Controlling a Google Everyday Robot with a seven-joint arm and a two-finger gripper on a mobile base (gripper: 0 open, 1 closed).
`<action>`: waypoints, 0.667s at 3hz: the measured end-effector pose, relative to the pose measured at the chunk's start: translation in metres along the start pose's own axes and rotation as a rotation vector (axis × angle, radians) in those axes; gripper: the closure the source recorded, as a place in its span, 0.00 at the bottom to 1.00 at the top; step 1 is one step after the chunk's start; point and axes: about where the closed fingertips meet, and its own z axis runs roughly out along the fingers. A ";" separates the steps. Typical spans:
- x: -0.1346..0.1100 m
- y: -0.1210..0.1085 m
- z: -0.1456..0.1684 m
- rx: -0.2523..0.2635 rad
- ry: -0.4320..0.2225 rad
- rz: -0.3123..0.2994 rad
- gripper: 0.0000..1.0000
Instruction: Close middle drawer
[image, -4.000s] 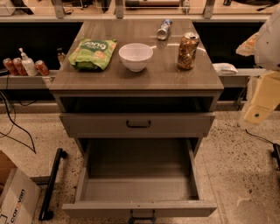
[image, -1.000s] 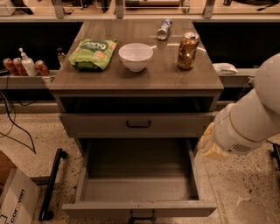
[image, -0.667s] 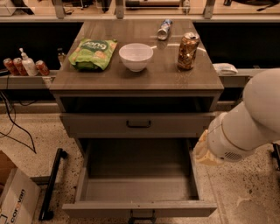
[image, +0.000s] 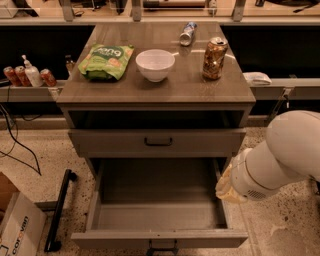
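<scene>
The middle drawer (image: 160, 197) is pulled far out of the cabinet, a long shallow grey-brown box with nothing in it. Its front edge (image: 160, 238) is near the bottom of the view, with the small dark pull handle (image: 162, 246) just below. The upper drawer (image: 200, 142), with its own dark handle, sits nearly shut above it. My white arm (image: 280, 160) reaches in from the right, and its beige gripper end (image: 227, 186) lies against the open drawer's right side wall. My gripper itself is in view, at the end of the arm.
On the cabinet top (image: 125, 90) stand a green snack bag (image: 105, 61), a white bowl (image: 155, 64), a drink can (image: 214, 58) and a lying can (image: 187, 33). On the floor to the left are a cardboard box (image: 15, 227), a black bar (image: 59, 210) and cables (image: 15, 145).
My arm has swung in from the right edge, down and left, until its end reaches the open drawer's right side. The drawer has not moved.
</scene>
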 end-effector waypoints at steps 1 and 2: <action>-0.003 0.011 0.024 -0.032 -0.017 -0.004 1.00; -0.001 0.023 0.051 -0.076 -0.045 0.019 1.00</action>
